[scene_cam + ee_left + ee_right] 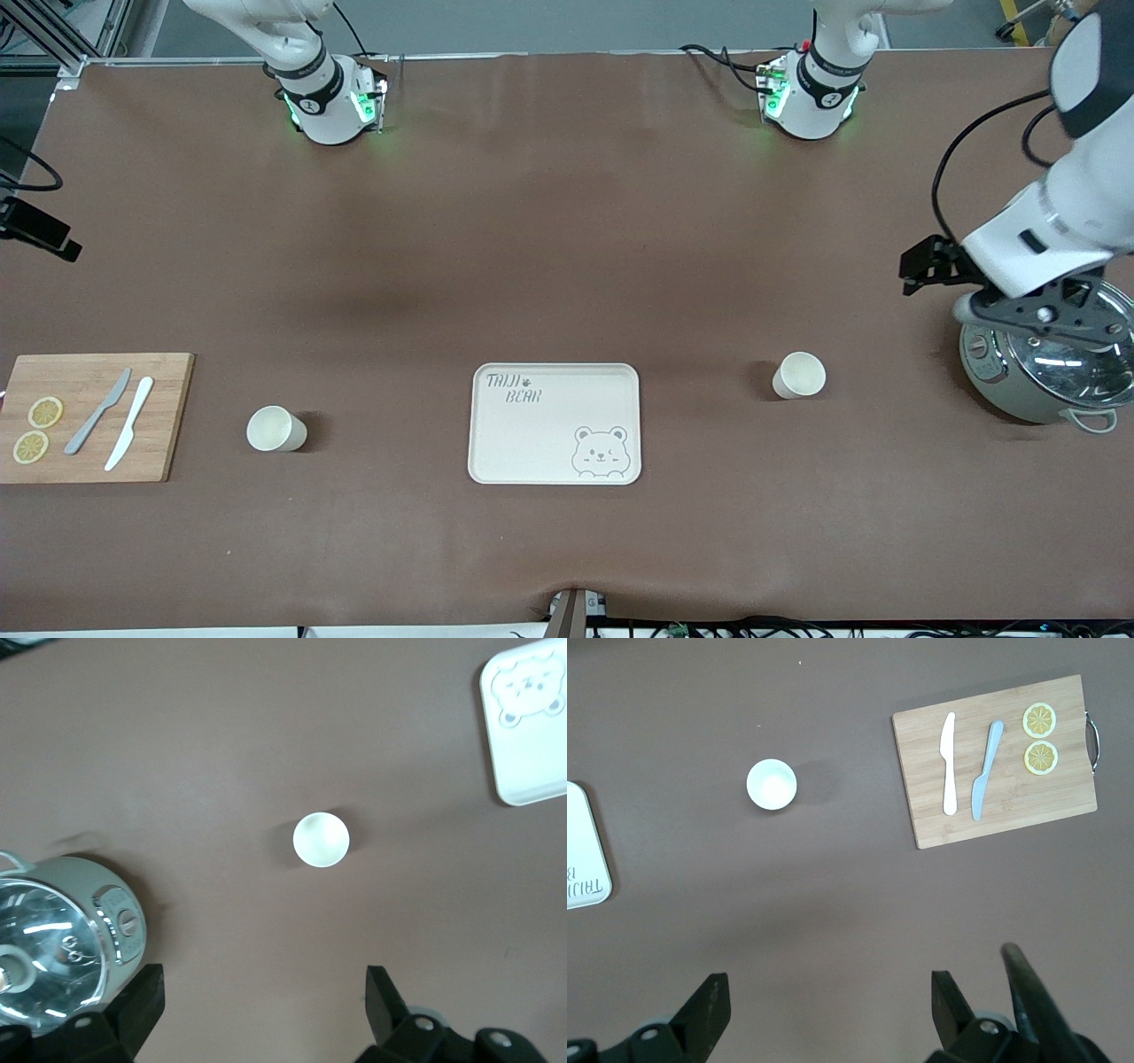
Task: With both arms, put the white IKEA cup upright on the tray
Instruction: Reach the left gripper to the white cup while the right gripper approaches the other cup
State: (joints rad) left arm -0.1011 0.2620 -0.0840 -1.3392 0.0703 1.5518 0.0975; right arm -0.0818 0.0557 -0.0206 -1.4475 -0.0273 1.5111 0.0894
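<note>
The cream tray [554, 424] with a bear drawing lies bare in the middle, near the front camera. One white cup [276, 429] stands mouth up between the tray and the cutting board; it shows in the right wrist view as cup [772, 783]. A second white cup [799, 375] stands mouth up between the tray and the pot, and in the left wrist view as cup [321, 839]. My left gripper [1050, 315] hangs open over the pot, holding nothing [264, 1010]. My right gripper [831, 1010] is open and empty, high above the brown table, at the left edge of the front view.
A steel pot [1050, 372] with a glass lid stands at the left arm's end. A wooden cutting board [93, 416] at the right arm's end carries a grey knife [97, 411], a white knife [129, 423] and two lemon slices [45, 412].
</note>
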